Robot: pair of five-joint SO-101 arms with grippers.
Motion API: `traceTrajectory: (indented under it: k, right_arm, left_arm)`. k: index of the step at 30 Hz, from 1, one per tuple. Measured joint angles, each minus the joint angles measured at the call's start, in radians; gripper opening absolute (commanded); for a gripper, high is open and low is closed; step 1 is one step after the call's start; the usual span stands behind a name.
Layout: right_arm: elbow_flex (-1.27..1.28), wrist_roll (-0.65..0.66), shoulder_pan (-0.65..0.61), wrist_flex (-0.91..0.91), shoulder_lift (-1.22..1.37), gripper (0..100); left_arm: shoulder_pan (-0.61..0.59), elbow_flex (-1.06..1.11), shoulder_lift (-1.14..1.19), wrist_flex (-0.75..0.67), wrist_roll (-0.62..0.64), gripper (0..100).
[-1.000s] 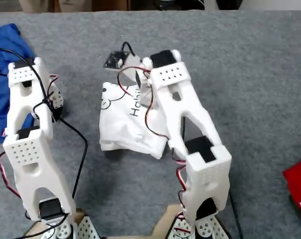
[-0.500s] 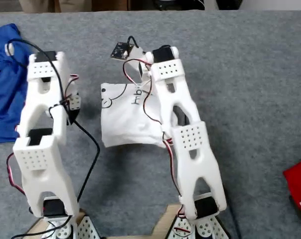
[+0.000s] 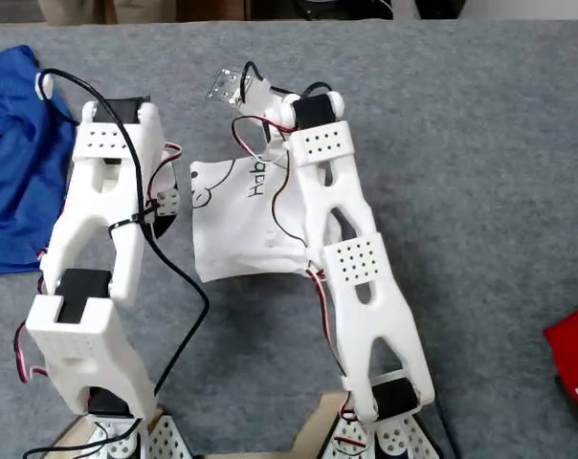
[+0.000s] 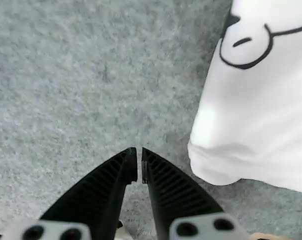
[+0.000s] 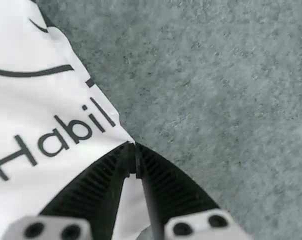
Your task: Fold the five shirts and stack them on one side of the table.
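Note:
A folded white shirt (image 3: 236, 229) with black print lies mid-table. The right arm (image 3: 332, 158) stretches over its right side. In the right wrist view, my right gripper (image 5: 132, 147) is shut, its tips pinching the white shirt (image 5: 36, 150) at its printed edge. The left arm (image 3: 112, 191) stands just left of the shirt. My left gripper (image 4: 139, 156) is shut with nothing in it, low over bare grey carpet, a short way from the rounded fold of the white shirt (image 4: 256, 100). A crumpled blue shirt (image 3: 11, 163) lies at the far left.
A red cloth (image 3: 573, 359) pokes in at the right edge. The grey carpet (image 3: 480, 143) covers the table, with open room at the right and far side. Loose cables hang from both arms near the white shirt.
The left arm has swung right, from beside the blue shirt to the white shirt's left edge. The right arm has stretched farther out, and the shirt's rumpled near-right corner now lies flatter.

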Motion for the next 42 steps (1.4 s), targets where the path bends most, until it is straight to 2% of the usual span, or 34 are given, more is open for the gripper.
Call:
traceTrajectory:
  k: [4, 11, 19, 23, 28, 31, 42]
  right_arm:
    - [0.000, 0.000, -0.005, 0.109, -0.083, 0.5]
    - [0.120, -0.104, 0.034, 0.129, -0.287, 0.5]
    - [0.542, -0.218, 0.043, 0.126, -0.457, 0.5]
    - [0.661, -0.241, 0.043, 0.072, -0.460, 0.5]
    - [0.718, -0.244, 0.061, 0.005, -0.442, 0.5]
    - [0.718, -0.244, 0.086, -0.021, -0.410, 0.5]
    - [0.707, -0.244, 0.143, -0.058, -0.368, 0.5]
  left_arm:
    - [0.003, 0.002, -0.002, -0.052, 0.031, 4]
    - [0.048, 0.012, -0.002, -0.238, 0.163, 4]
    - [0.114, 0.038, 0.005, -0.422, 0.169, 4]
    - [0.115, 0.075, 0.081, -0.537, 0.169, 4]
    - [0.115, 0.071, 0.227, -0.606, 0.169, 4]
    - [0.109, 0.014, 0.287, -0.589, 0.169, 4]
    - [0.069, -0.295, 0.470, -0.394, 0.173, 4]
